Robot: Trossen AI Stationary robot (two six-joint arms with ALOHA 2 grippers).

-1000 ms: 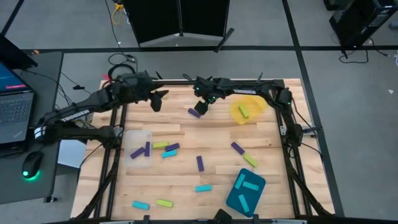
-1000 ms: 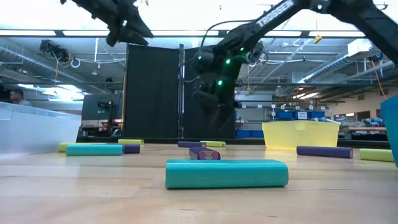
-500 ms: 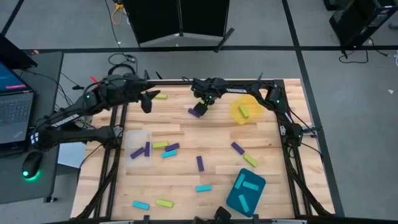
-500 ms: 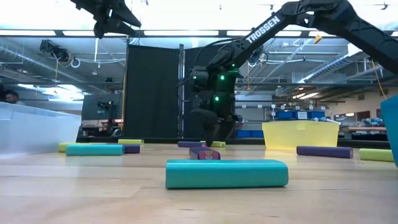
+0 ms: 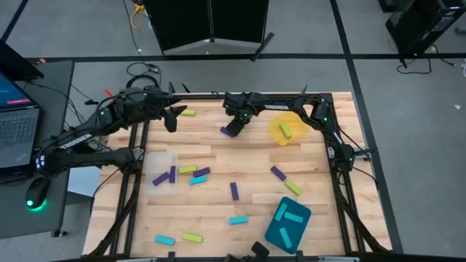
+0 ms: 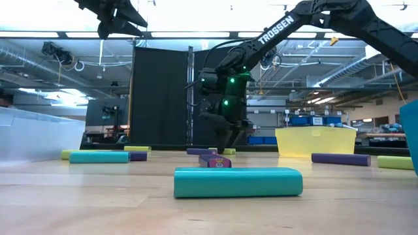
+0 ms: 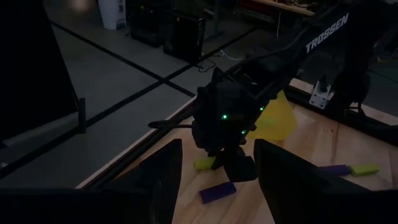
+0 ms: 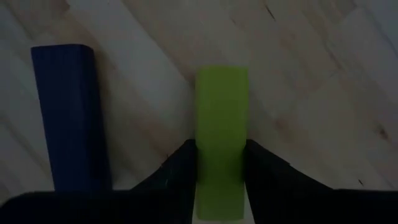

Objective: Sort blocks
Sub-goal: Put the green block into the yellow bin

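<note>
"TROSSEN" is read in white along the right arm. The right gripper is clamped on a yellow-green block at the table's far edge, beside a purple block. The left gripper is held raised, fingers apart; the far-right block's end is cut off in the low view.

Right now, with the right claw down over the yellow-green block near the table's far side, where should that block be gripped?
Across its narrow width, on the two long sides, from straight above. The yellow-green block lies flat, and the purple block beside it lies apart, leaving room. The right claw sits lined up that way; the left claw waits, raised.
</note>
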